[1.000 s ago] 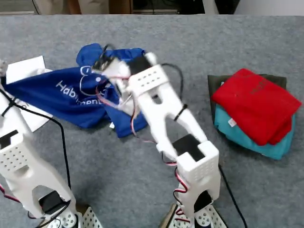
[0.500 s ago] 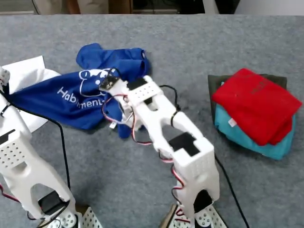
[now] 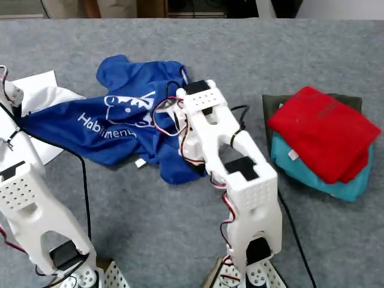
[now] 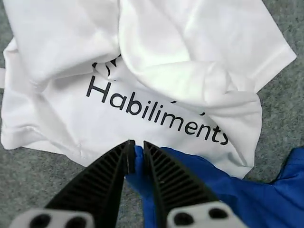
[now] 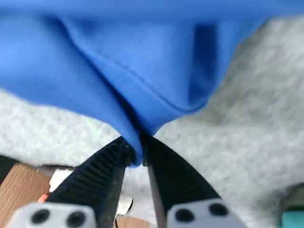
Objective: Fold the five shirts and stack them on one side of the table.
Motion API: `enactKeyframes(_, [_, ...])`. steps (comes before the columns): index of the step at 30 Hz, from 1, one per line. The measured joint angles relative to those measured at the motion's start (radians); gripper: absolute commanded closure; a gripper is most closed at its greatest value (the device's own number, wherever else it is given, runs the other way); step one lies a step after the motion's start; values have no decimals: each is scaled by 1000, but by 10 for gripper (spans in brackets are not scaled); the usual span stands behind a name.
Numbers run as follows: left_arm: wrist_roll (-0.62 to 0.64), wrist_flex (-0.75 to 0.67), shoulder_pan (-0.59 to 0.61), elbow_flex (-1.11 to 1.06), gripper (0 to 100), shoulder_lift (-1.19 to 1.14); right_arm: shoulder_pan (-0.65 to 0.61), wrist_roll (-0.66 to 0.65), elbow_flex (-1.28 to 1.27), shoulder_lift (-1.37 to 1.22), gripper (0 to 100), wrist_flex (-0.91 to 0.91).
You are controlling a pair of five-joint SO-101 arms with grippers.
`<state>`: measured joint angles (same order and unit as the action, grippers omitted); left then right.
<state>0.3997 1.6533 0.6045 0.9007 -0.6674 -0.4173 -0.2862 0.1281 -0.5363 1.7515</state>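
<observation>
Stack of three folded shirts [image 3: 321,135] stands aside; left gripper [image 4: 135,156] and right gripper [image 5: 135,154] each clamp the unfolded blue shirt [image 3: 114,129], the crumpled white shirt [image 4: 190,71] awaiting its turn.

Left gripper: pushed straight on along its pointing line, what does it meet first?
Left gripper is shut on the blue shirt; straight ahead, the white shirt likely comes first.

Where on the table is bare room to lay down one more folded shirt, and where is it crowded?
Bare table lies along the far edge, beyond the blue shirt and the stack, and in front between left arm and right arm. Crowded: left of centre, blue shirt meeting white shirt.
</observation>
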Motion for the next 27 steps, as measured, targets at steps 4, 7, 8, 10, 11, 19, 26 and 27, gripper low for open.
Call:
enactKeyframes(4, [-141, -6, -58, 0, 981, 0, 12, -2, -166, 172, 995, 3])
enactKeyframes(7, [-232, 20, -84, 0, 981, 0, 54, -38, -318, 324, 995, 3])
enactKeyframes(8, [-264, 31, -87, 0, 981, 0, 68, -63, -368, 373, 995, 3])
enactKeyframes(10, [-322, 57, -87, 0, 981, 0, 110, -103, -470, 474, 995, 3])
enactKeyframes(11, [-356, 71, -87, 0, 981, 0, 137, -126, -517, 522, 995, 3])
enactKeyframes(19, [-525, 97, -60, -120, 981, 31, 347, -310, -775, 898, 995, 6])
enactKeyframes(26, [-608, 97, -75, -393, 981, 215, 482, -520, -873, 1165, 985, 6])
enactKeyframes(27, [-618, 97, -77, -431, 981, 244, 500, -559, -873, 1195, 963, 6])
